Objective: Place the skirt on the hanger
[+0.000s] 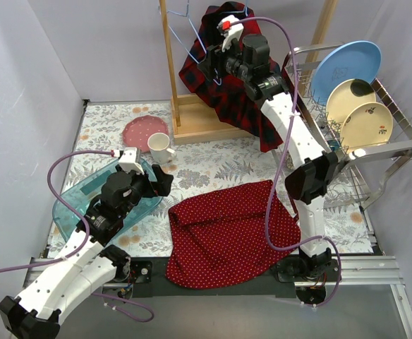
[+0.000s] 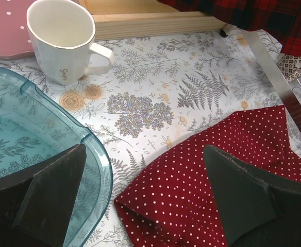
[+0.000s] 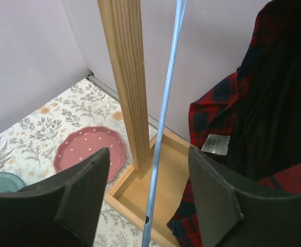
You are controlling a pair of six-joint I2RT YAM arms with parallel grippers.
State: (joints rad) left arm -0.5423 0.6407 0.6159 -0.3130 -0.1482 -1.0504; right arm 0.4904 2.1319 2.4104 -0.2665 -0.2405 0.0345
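The red polka-dot skirt [image 1: 227, 229] lies crumpled on the table at the front centre; it also shows in the left wrist view [image 2: 202, 175]. The blue wire hanger [image 1: 192, 39] hangs on the wooden rack [image 1: 169, 63] at the back. My right gripper [image 1: 216, 63] is raised to the hanger and open. In the right wrist view its jaws [image 3: 149, 154] stand either side of the blue hanger wire [image 3: 163, 118] without closing on it. My left gripper [image 1: 162, 180] is open and empty, well above the table; in the left wrist view it [image 2: 144, 152] is by the skirt's left corner.
A dark red plaid garment [image 1: 227, 85] hangs on the rack beside the hanger. A white mug [image 1: 159, 147], a pink plate [image 1: 146, 131] and a teal tray [image 1: 93, 198] lie at left. A wire dish rack [image 1: 396, 145] with plates [image 1: 347, 67] stands at right.
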